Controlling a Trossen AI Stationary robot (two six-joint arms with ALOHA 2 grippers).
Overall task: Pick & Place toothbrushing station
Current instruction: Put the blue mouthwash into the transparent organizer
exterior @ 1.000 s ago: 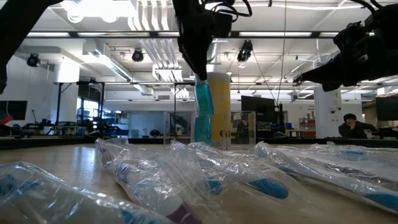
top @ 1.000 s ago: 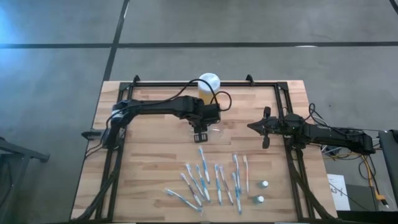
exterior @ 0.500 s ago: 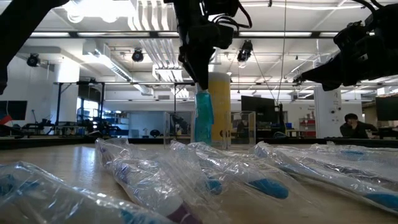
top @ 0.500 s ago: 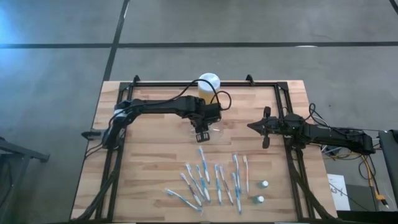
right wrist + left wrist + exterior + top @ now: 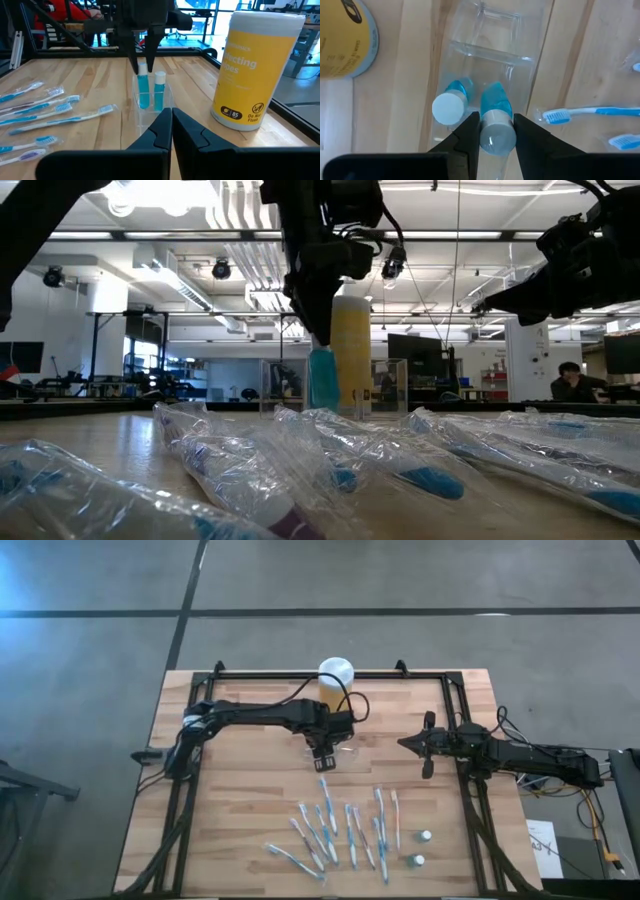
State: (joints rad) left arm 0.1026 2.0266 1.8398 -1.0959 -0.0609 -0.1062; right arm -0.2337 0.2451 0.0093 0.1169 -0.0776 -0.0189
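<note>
My left gripper (image 5: 323,752) hangs over the small clear holder (image 5: 490,55) at mid-table, shut on a small blue tube (image 5: 143,92) with a white cap. The tube's lower end reaches down inside the holder. A second blue tube (image 5: 449,107) stands upright in the holder beside it, white cap up. Several blue-and-white toothbrushes (image 5: 340,825) in clear wrap lie flat on the near part of the table, with two white-capped round pieces (image 5: 421,848) at their right. My right gripper (image 5: 425,743) waits shut at the right, level above the table. My left gripper pinches the tube's white cap end (image 5: 496,136) between its two fingers. The fingers (image 5: 470,135) come from above, pointing steeply down. The tube hangs upright below them, its blue body (image 5: 495,102) inside the clear holder next to the standing tube.
A tall yellow jar (image 5: 335,675) with a white lid stands just beyond the holder, toward the far edge. One toothbrush (image 5: 590,112) lies close to the holder's near side. A black frame (image 5: 300,673) runs around the table. People sit in the room behind.
My left gripper has come down with the blue tube still upright in its fingers. The tube's lower end has sunk from above the holder into it, beside the standing tube.
</note>
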